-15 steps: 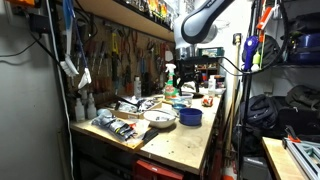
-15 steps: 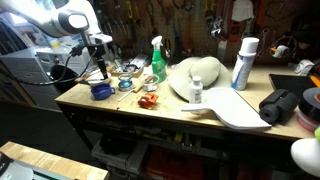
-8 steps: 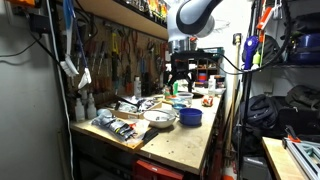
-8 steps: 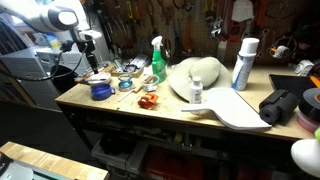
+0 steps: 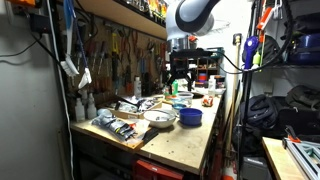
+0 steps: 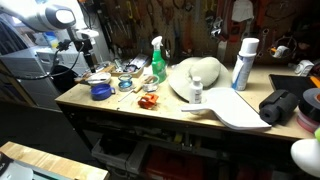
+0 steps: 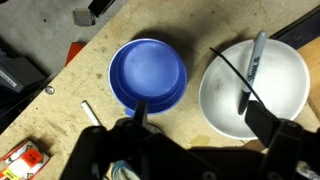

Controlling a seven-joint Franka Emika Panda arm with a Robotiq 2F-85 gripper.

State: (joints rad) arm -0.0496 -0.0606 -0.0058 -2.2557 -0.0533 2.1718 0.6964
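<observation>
My gripper (image 7: 200, 118) is open and empty, high above a wooden workbench (image 7: 70, 105). In the wrist view a blue bowl (image 7: 148, 75) lies below the left finger. A white bowl (image 7: 255, 88) holding a pen (image 7: 255, 65) and a black cable lies below the right finger. Bare wood shows between the fingers. In both exterior views the gripper (image 5: 178, 78) (image 6: 88, 62) hangs above the bench. The blue bowl (image 5: 190, 116) (image 6: 100, 90) rests on the bench below it, and the white bowl (image 5: 159, 118) sits beside it.
A green spray bottle (image 6: 157, 60), a white domed object (image 6: 195, 78), a small bottle (image 6: 196, 92), a white can (image 6: 243, 62), an orange item (image 6: 148, 100) and a black foam roll (image 6: 283, 105) stand on the bench. Tools lie on a board (image 5: 120, 126) near the pegboard wall.
Over the last second the arm swung and the gripper shifted sideways above the bowls. In the last half second it has hardly moved. The gripper stays open.
</observation>
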